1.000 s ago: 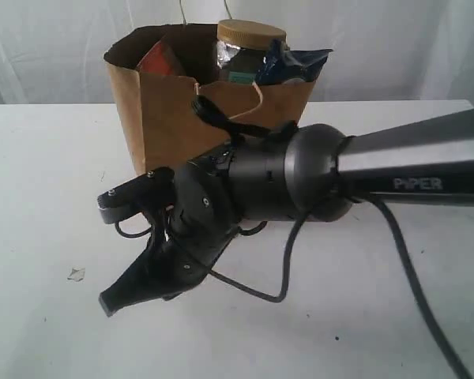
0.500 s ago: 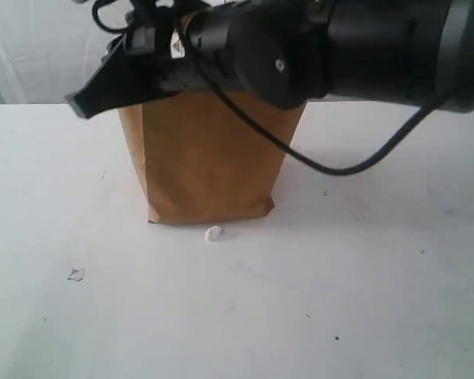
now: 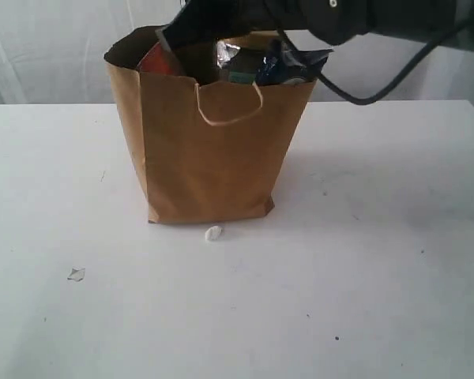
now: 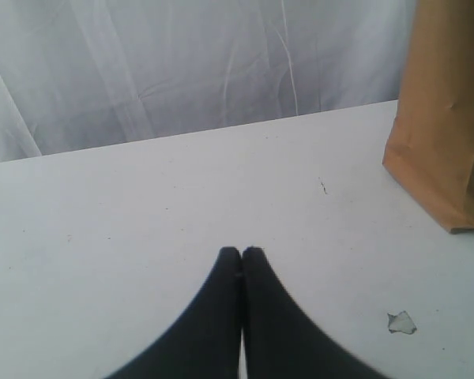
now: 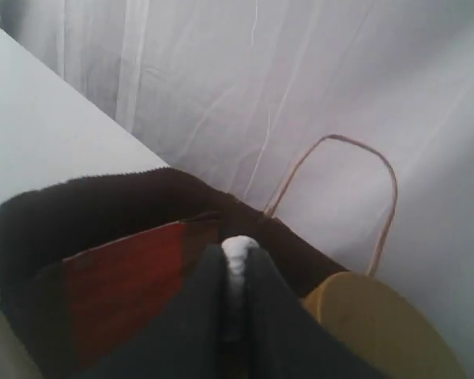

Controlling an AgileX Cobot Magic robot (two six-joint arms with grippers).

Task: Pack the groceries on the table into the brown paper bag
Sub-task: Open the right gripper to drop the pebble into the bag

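Observation:
The brown paper bag [image 3: 209,150] stands upright in the middle of the table [image 3: 363,260]. Groceries sit inside it: a reddish pouch [image 3: 159,59], a clear jar [image 3: 229,57] and a blue packet [image 3: 288,65]. My right gripper [image 3: 174,35] hangs over the bag's open mouth. Up close, the right gripper [image 5: 235,254] is shut on a small white crumpled scrap [image 5: 238,246], above the reddish pouch [image 5: 122,284] and beside the jar's gold lid [image 5: 379,324]. My left gripper [image 4: 242,253] is shut and empty, high over the table [image 4: 142,205], with the bag [image 4: 446,118] off to one side.
Two white scraps lie on the table, one at the bag's foot [image 3: 213,233] and one nearer the front left [image 3: 77,274]; the latter also shows as a scrap [image 4: 401,321] near my left gripper. A white curtain [image 3: 55,47] hangs behind. The bag's cord handle [image 5: 379,181] stands up.
My right arm has risen from low in front of the bag to above its open mouth. The left gripper stays shut.

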